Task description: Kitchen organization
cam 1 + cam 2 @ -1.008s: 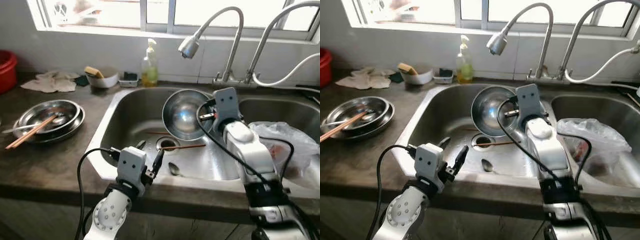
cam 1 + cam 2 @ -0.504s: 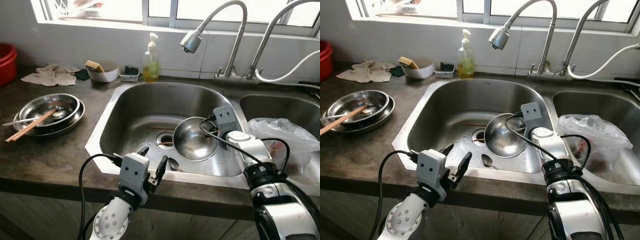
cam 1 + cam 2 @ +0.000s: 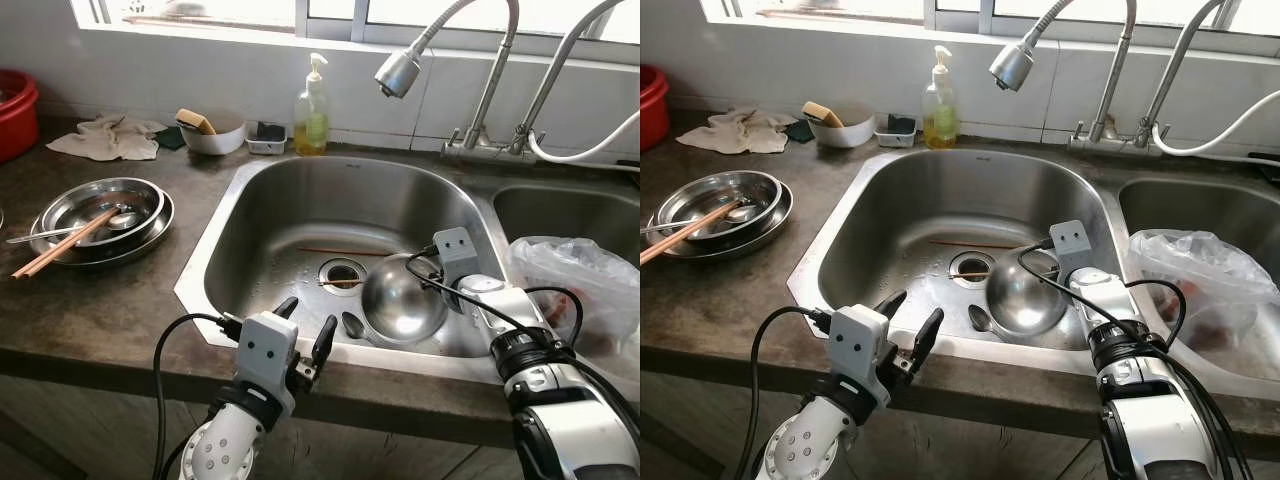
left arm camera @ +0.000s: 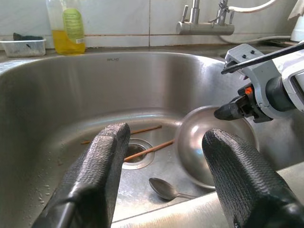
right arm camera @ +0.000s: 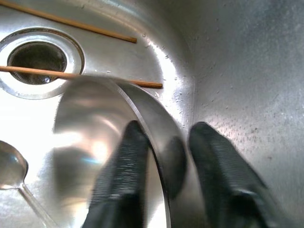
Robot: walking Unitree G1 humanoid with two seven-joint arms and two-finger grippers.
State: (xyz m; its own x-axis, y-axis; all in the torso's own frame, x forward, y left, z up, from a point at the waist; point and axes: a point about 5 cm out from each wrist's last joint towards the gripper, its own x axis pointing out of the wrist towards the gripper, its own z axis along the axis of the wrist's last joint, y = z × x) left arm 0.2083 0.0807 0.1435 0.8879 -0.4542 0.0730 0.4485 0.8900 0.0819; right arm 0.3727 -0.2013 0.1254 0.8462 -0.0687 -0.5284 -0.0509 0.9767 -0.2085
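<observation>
Right of centre in the frame, the right gripper [image 5: 161,190] had its two fingers open on either side of the rim of a steel bowl [image 3: 402,310], which lay tipped in the sink [image 3: 225,215] beside the drain, near a spoon [image 3: 352,325] and two chopsticks [image 3: 345,252]. The left gripper [image 3: 305,330] hung with fingers spread wide over the sink's near edge at lower centre. Stacked plates [image 3: 95,220] sat on the table at left.

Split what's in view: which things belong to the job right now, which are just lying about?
In play:
- steel bowl, rim between right gripper's open fingers, down in the sink
- chopsticks and spoon in the sink

Lying about:
- soap bottle
- stacked steel plates
- cloth
- plastic bag
- left gripper, open, idle
</observation>
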